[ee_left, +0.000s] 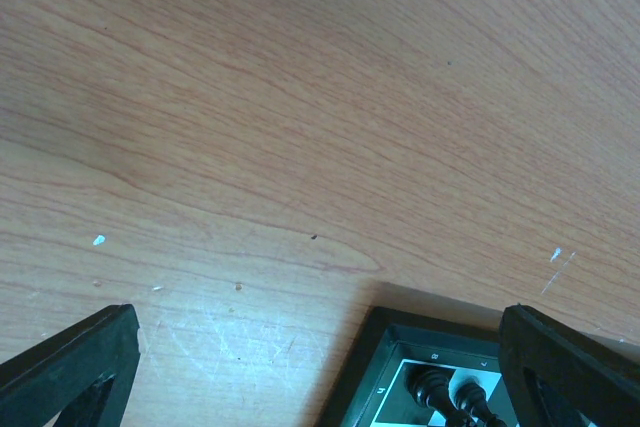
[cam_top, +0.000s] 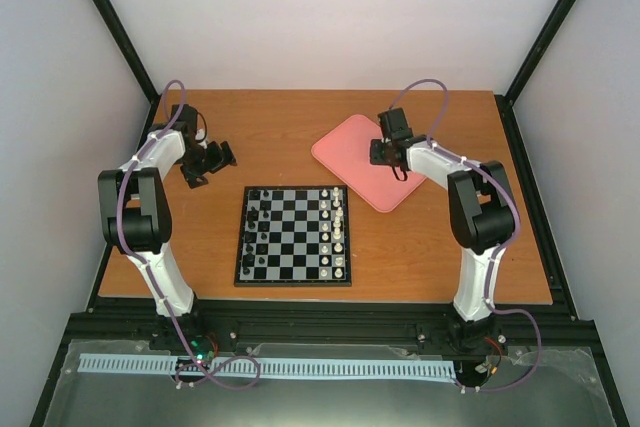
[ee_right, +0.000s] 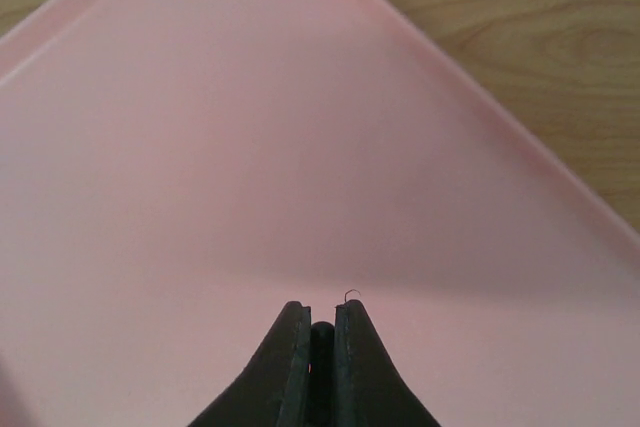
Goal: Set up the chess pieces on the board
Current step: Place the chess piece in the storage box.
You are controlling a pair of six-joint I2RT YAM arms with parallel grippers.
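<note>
Right gripper (ee_right: pixel 321 319) fingers pressed together over pink tray (ee_right: pixel 200 147); small dark thing pinched at tips, likely chess piece (ee_right: pixel 321 332), not certain. Left gripper (ee_left: pixel 318 319) fingers spread wide, holding nothing, just off corner of board (cam_top: pixel 293 234). Black pieces (cam_top: pixel 255 232) rowed along board's left edge, white pieces (cam_top: pixel 338 232) along right. Judgement: setup nearly complete; pinched piece not yet placed; exact count too small to tell.

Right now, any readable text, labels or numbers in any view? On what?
Board border, left wrist view: two tiny white marks, too blurred to read.
Tray, table: no text visible.
Top view: nothing legible, all too small.
</note>
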